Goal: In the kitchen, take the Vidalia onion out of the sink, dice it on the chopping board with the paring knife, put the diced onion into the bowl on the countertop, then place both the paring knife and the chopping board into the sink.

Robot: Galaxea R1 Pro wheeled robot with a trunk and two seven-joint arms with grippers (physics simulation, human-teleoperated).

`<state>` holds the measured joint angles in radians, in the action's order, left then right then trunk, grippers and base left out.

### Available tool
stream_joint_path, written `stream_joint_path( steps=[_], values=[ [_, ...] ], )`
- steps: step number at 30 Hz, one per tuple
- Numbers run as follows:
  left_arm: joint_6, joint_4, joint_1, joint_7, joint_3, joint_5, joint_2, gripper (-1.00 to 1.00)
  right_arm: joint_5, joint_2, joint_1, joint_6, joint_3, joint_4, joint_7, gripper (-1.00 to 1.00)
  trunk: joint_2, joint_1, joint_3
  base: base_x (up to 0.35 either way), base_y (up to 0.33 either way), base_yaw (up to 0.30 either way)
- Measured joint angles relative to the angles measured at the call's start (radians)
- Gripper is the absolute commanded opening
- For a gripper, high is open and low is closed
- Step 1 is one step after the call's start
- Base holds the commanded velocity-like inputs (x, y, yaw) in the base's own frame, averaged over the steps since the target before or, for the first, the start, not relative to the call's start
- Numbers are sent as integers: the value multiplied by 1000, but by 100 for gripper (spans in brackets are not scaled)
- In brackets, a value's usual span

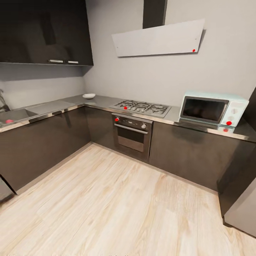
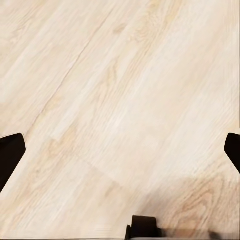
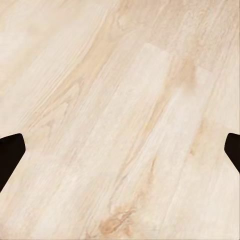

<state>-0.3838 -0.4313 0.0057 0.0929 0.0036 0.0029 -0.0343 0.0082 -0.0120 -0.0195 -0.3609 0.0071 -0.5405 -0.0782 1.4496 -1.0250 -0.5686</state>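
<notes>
A pale wood-plank floor (image 1: 117,209) spreads across the near part of the kitchen, and an L-shaped smooth grey reflective countertop (image 1: 103,101) above dark grey cabinets (image 1: 42,145) runs along the left wall and the far wall. On the far run sit a built-in steel oven (image 1: 131,137) under a gas hob with black grates (image 1: 141,107), with a slanted pale grey extractor hood (image 1: 158,39) on the wall above, and to the right a mint-green microwave with a dark door (image 1: 211,110). Black wall cupboards (image 1: 44,32) hang at far left. The rectangular stainless-steel sink (image 1: 16,115) lies at the left edge of the head view, with something small and red (image 1: 9,121) inside it, too small to identify. The shallow white bowl (image 1: 89,96) rests on the countertop in the far corner, between the sink and the hob. Both wrist views look down on the floor planks, well apart from the sink and bowl: the left gripper (image 2: 120,152) and the right gripper (image 3: 120,152) each have dark fingertips spread wide at the picture's sides, released, with only floor between them
</notes>
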Motion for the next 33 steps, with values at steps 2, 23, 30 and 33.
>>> stream_joint_path(
  steps=[2, 23, 30, 33],
  values=[
    [0, 0, 0, 0, 0, 0, 0, 100, 0, 0, 0, 0, 0, 0, 0, 100, 0, 0, -2, 0, 0, 247],
    [0, 0, 0, 0, 2, 0, -1, 100, 0, 1, 0, 0, 1, 0, 0, 100, 0, 0, -6, 0, 0, 276],
    [0, 0, 0, 0, 2, 0, -1, 100, 0, 1, 0, 0, 1, 0, 0, 100, 0, 0, -6, 0, 0, 281],
    [0, 0, 0, 0, 2, 1, 0, 100, 0, 1, 0, 0, 1, 0, 0, 100, 0, 0, -6, 0, 0, 281]
  ],
)
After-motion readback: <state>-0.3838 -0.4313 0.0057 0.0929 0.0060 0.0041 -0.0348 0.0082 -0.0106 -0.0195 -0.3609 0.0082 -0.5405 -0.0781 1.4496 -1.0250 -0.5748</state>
